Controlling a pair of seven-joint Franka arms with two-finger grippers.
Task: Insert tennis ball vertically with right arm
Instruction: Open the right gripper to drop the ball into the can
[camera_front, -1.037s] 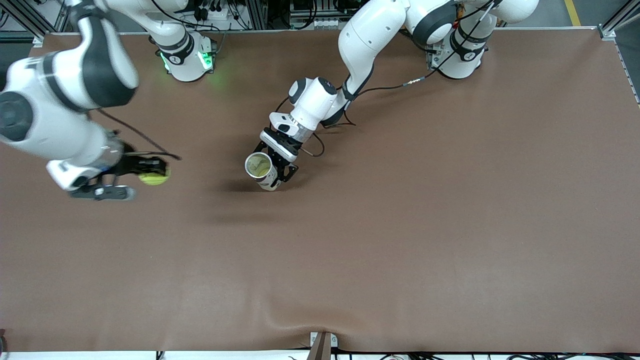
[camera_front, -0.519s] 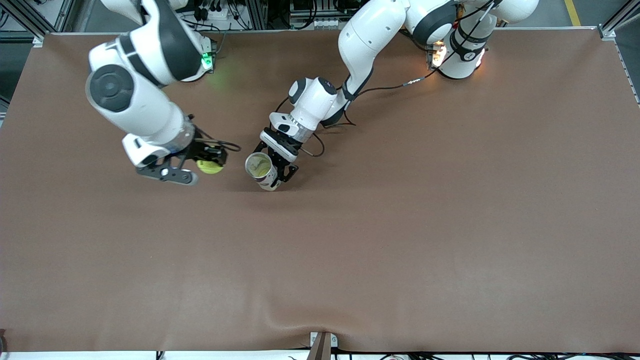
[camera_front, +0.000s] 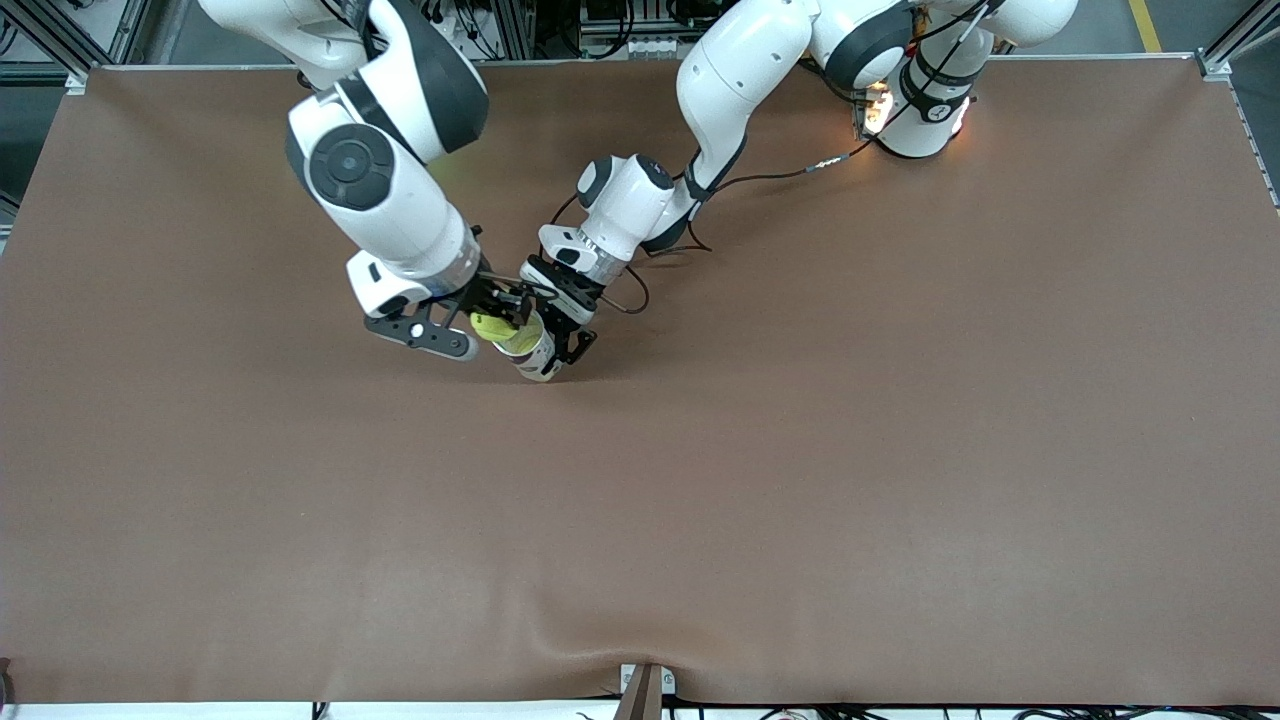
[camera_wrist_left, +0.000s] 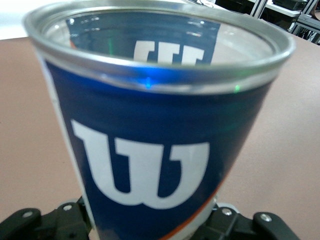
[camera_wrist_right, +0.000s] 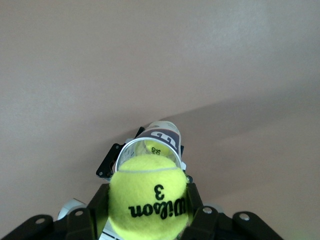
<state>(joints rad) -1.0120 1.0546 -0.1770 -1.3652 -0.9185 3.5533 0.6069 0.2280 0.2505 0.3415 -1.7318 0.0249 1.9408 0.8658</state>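
Yellow tennis ball (camera_front: 492, 326) has moved over the can (camera_front: 535, 355) in the left tool.

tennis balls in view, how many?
2. One tennis ball held in the right hand over the can; a second ball inside the can. More may sit hidden deeper.

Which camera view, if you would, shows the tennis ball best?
The right wrist view: the tennis ball fills the foreground, printing readable, above the can. The front view shows it only as a small yellow patch. The left wrist view misses it.
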